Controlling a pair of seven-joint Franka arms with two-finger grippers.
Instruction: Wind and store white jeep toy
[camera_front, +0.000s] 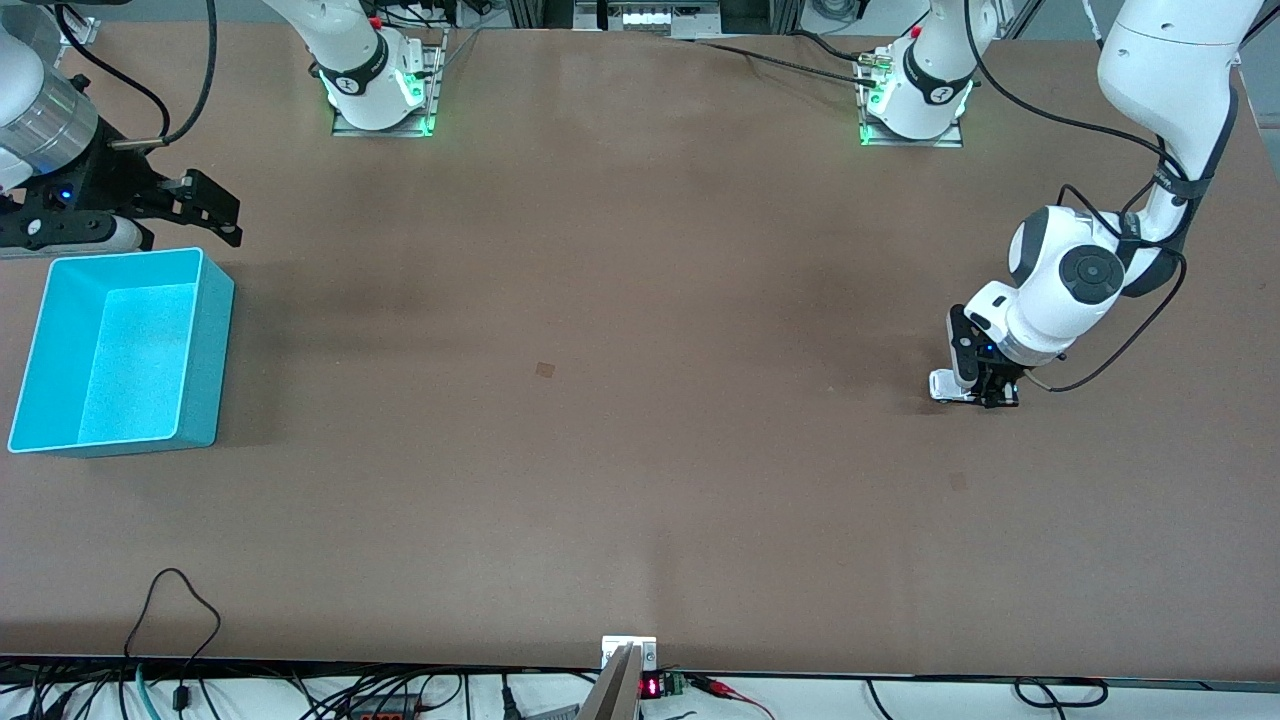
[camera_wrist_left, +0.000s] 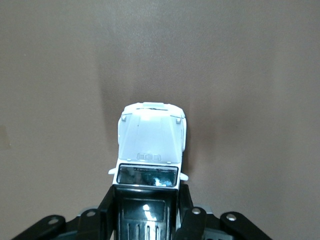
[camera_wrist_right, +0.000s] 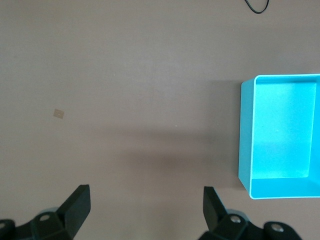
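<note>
The white jeep toy (camera_wrist_left: 150, 145) looks light, rigid and smooth, so the flat sides of its cab are probably the best place to take it. Its long axis runs straight out from the left gripper (camera_front: 985, 392), bonnet leading, wheels at the table (camera_front: 640, 400) toward the left arm's end. The fingers (camera_wrist_left: 107, 212) pinch its cab sides. The right gripper (camera_front: 205, 212), spread wide, waits beside the cyan bin (camera_front: 205, 350).

we see the left gripper (camera_front: 985, 392) down at the table's left-arm end, closed on the white jeep toy (camera_front: 944, 386); our right gripper (camera_front: 205, 210) waits, fingers apart, above the cyan bin (camera_front: 205, 340).
</note>
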